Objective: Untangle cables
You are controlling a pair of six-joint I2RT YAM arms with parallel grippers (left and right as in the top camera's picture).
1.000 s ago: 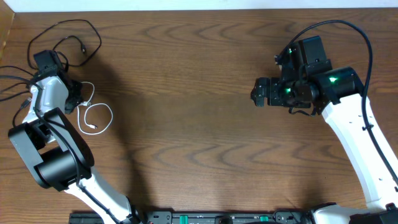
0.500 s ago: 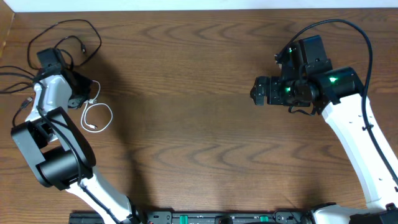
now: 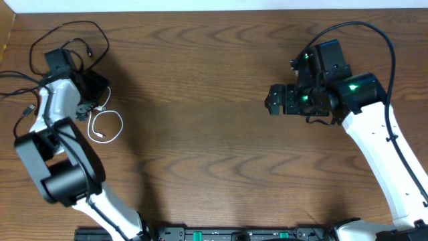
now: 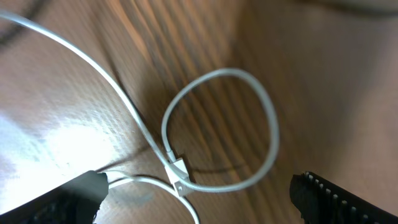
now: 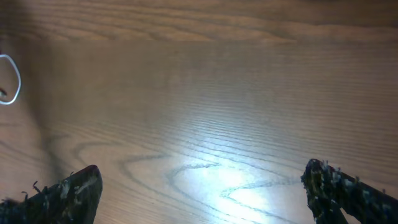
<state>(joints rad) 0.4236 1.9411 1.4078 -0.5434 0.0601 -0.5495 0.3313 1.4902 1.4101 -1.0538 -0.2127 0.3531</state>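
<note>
White cable (image 4: pixel 178 173): one; black cables (image 3: pixel 107 41): two.

This looks like a robotics lab or test bench. A plain wood-grain table (image 3: pixel 214 134) has 2 white-and-black robot arms rising from its near edge, the left arm (image 3: pixel 57 167) at its left end and the right arm (image 3: pixel 381 154) at its right end. A black rail (image 3: pixel 234 234) with green fittings runs along that near edge. A green indicator lamp (image 3: pixel 352 85) glows on the right arm, and a thick black wire (image 3: pixel 374 30) loops off it. Thin loose cables (image 4: pixel 230 71) lie on the table's left end. Beyond the table's far edge is a plain white surface (image 3: pixel 200 5).
</note>
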